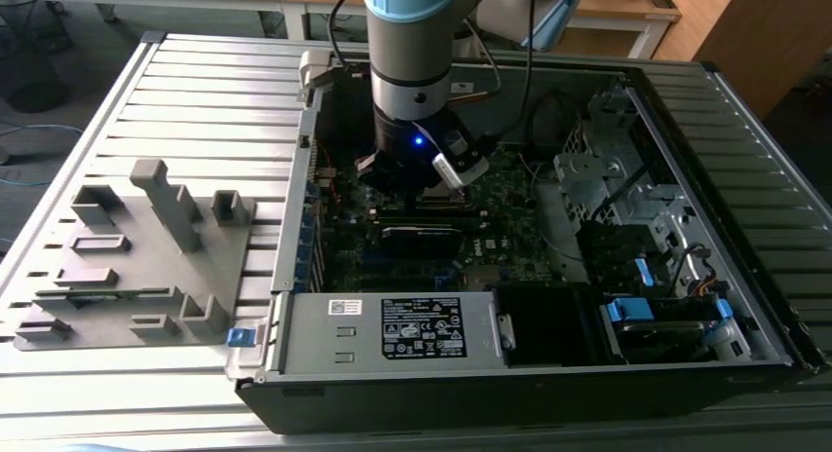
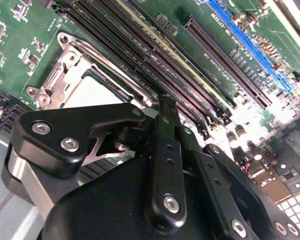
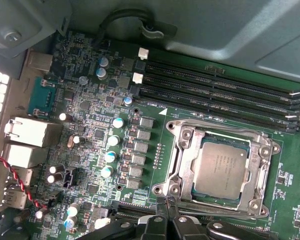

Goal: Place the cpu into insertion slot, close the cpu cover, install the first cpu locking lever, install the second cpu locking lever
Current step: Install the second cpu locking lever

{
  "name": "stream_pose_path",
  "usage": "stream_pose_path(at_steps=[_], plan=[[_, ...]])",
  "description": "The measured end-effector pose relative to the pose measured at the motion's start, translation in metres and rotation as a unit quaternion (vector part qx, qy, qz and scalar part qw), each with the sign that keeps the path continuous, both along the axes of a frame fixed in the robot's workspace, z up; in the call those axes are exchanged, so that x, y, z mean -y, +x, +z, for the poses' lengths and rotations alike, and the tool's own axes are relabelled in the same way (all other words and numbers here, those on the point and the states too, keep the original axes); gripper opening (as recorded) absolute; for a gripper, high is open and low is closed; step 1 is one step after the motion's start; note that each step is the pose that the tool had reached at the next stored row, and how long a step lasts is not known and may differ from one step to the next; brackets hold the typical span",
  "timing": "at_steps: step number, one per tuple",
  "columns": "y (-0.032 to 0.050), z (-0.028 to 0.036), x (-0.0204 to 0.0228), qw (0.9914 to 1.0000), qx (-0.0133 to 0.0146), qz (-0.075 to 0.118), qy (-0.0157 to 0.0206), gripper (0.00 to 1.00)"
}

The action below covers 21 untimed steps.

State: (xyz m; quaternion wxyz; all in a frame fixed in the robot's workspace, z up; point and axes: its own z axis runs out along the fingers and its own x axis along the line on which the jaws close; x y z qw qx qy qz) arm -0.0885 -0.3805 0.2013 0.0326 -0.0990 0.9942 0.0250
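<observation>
**CPU seated in the socket, pincer just beside it**

At the bottom of the first wrist view the black metal pincer [image 3: 166, 212] hangs just short of the socket's near edge, fingers drawn close together and nothing between them. Just beyond, right of centre, the small flat square cpu with its dull silver-grey top [image 3: 221, 168] lies in the socket, ringed by the thin silvery metal cpu cover frame [image 3: 186, 159]. The chip looks light, stiff and fragile, best held by its edges; the cover is thin, springy plate. Farther off, along the upper right, long black memory slots [image 3: 215, 90] run beside the socket. In the exterior view the dark computer case [image 1: 520, 374] walls close in on the arm, over a ribbed grey counter [image 1: 208, 111].
</observation>
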Motion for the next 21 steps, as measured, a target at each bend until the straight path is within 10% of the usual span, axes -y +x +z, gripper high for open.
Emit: stream_pose_path(at_steps=[21], plan=[[-0.0001,0.0,0.0,0.99999,0.0,0.005,0.0,0.11]])
